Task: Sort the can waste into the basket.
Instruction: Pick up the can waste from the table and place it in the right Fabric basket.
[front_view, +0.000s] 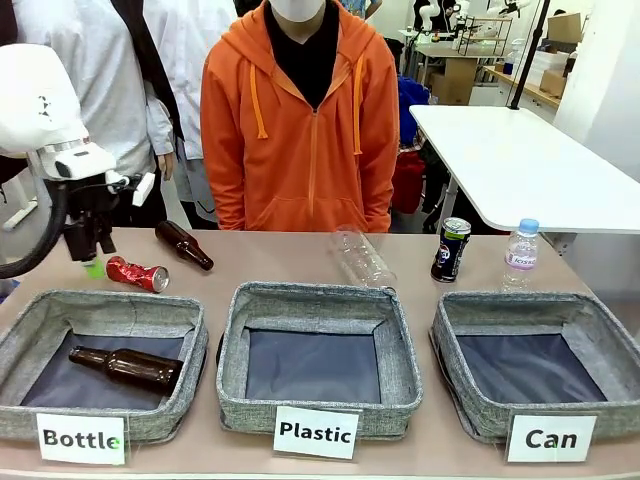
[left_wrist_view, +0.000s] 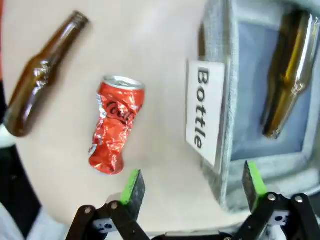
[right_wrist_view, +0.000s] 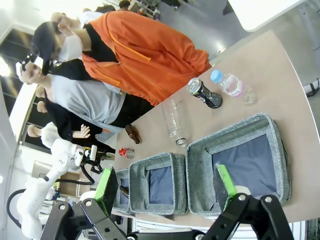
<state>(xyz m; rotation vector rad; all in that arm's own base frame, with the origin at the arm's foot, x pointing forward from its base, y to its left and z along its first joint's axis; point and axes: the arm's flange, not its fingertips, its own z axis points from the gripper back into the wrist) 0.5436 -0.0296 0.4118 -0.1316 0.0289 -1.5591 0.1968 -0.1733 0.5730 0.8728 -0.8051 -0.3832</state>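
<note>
While the crushed red can (front_view: 137, 274) lies on its side on the table (front_view: 290, 258) behind the bin labelled Bottle (front_view: 100, 304), the left gripper (left_wrist_view: 192, 184) hovers above and just beside it, jaws wide and holding nothing, seemingly lining up a pick; the dark can (front_view: 451, 249) stands upright behind the empty Can basket (front_view: 500, 302), where both belong, and the right gripper (right_wrist_view: 166, 182) hangs high, open and empty

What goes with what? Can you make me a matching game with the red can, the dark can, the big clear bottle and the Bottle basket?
Things:
1 red can
2 dark can
3 big clear bottle
4 Bottle basket

States:
A holds a brown bottle
B crushed, lying down
C standing up
D lying behind the Plastic basket

Pairs: 1-B, 2-C, 3-D, 4-A
</note>
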